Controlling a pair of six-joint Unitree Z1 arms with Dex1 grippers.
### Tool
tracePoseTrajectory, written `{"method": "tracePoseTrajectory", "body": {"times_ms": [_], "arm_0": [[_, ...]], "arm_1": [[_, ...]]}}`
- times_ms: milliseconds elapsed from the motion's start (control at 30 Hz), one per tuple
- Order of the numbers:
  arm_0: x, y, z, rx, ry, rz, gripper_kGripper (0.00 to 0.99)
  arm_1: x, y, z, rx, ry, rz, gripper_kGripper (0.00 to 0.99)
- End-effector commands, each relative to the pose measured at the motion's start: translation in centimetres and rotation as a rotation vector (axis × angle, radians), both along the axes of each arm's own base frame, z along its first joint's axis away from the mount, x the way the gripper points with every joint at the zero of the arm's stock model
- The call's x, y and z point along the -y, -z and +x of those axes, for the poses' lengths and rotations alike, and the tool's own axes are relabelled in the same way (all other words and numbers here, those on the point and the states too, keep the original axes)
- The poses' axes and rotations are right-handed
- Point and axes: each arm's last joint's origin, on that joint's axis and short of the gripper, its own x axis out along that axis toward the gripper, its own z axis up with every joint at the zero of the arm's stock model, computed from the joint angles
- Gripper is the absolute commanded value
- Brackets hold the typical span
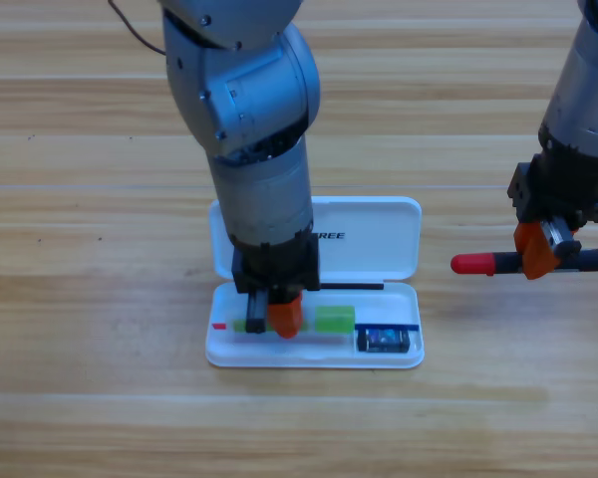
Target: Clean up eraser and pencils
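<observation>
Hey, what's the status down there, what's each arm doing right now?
Left pincer down in white case on green-white pencil. Right pincer holds red-ended pencil right of case. Eraser in tray.

Eraser (383,340), green pencil (333,320) in case; red-ended pencil (528,262) aloft.

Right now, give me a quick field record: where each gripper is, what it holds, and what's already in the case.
left gripper: down in the white case, at the white and green pencil
right gripper: right of the case, shut on the red-ended dark pencil, held level
eraser: in the case tray, right end
still outside the case: dark pencil
</observation>
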Motion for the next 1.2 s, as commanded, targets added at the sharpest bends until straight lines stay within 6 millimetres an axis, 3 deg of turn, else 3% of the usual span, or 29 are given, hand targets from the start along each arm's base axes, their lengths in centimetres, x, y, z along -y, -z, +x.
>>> {"method": "tracePoseTrajectory", "body": {"times_ms": [33, 567, 600, 667, 700, 733, 833, 1033, 1133, 1200], "arm_0": [[0.7, 2.1, -0.5, -0.035, 0.008, 0.041, 0.000], [0.4, 2.2, -0.5, -0.029, 0.007, 0.053, 0.000], [0.4, 2.3, -0.6, -0.030, 0.007, 0.058, 0.083], [0.3, 2.5, -0.7, -0.031, 0.005, 0.067, 0.683], [0.2, 2.5, -0.7, -0.031, 0.005, 0.069, 0.853], [0.2, 2.5, -0.7, -0.030, 0.005, 0.070, 0.925], [0.2, 2.6, -0.7, -0.031, 0.005, 0.072, 0.990], [0.1, 2.2, -0.8, -0.027, 0.001, 0.066, 0.990], [-0.5, 0.6, -1.1, -0.012, 0.006, 0.049, 0.990], [-2.4, -1.8, -0.7, 0.009, -0.010, 0.027, 0.990]], "arm_1": [[-0.9, 0.8, -0.4, -0.034, -0.020, -0.022, 0.000], [-1.2, 1.2, 0.0, -0.036, -0.019, -0.025, 0.000], [-1.2, 1.2, 0.1, -0.035, -0.018, -0.026, 0.000], [-1.3, 1.2, 0.0, -0.035, -0.019, -0.026, 0.000], [-1.3, 1.2, 0.0, -0.035, -0.019, -0.026, 0.000], [-1.3, 1.2, 0.0, -0.035, -0.019, -0.026, 0.000], [-1.3, 1.3, 0.1, -0.036, -0.019, -0.027, 0.000], [-1.5, 1.1, -0.1, -0.031, -0.022, -0.023, 0.000], [-2.2, 0.9, -0.4, -0.025, -0.032, -0.017, 0.000], [-3.0, 1.2, -0.5, -0.025, -0.041, -0.017, 0.000]]}}
